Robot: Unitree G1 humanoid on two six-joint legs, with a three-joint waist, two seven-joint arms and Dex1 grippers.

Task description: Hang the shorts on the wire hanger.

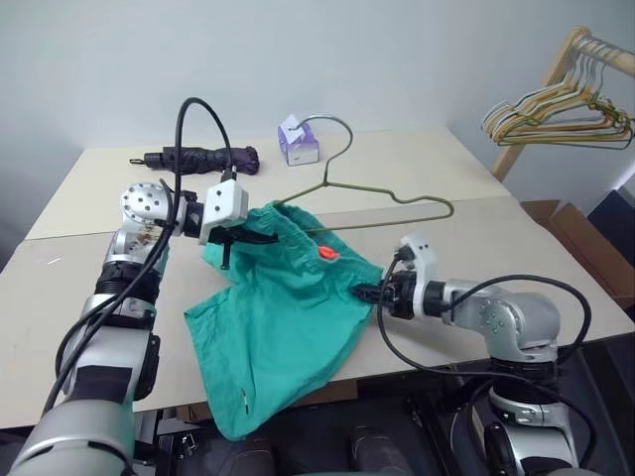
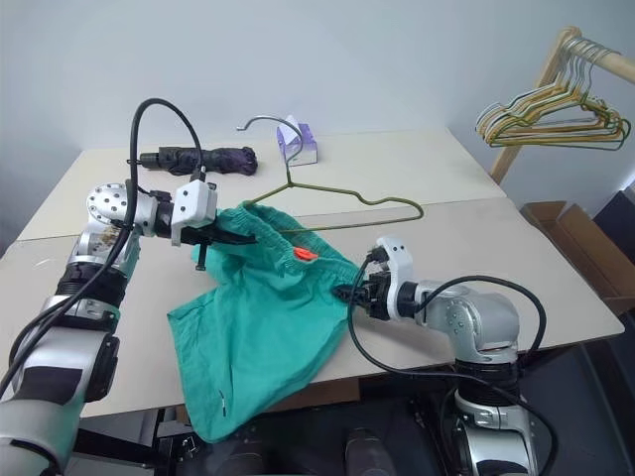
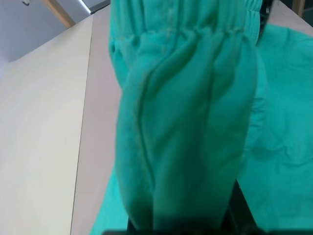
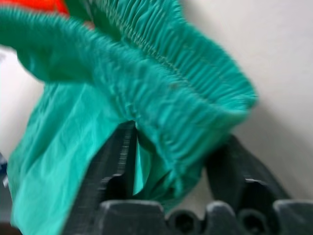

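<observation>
Your left pincer point(image 1: 241, 236) is clenched on the waistband of the shorts point(image 1: 283, 322), lifting that end off the desk point(image 1: 417, 159). Your right pincer point(image 4: 168, 159) has the other end of the waistband between its fingers; whether it grips, you cannot tell. The wire hanger point(image 1: 382, 193) lies just behind the shorts, its lower bar tucked into the waistband.
</observation>
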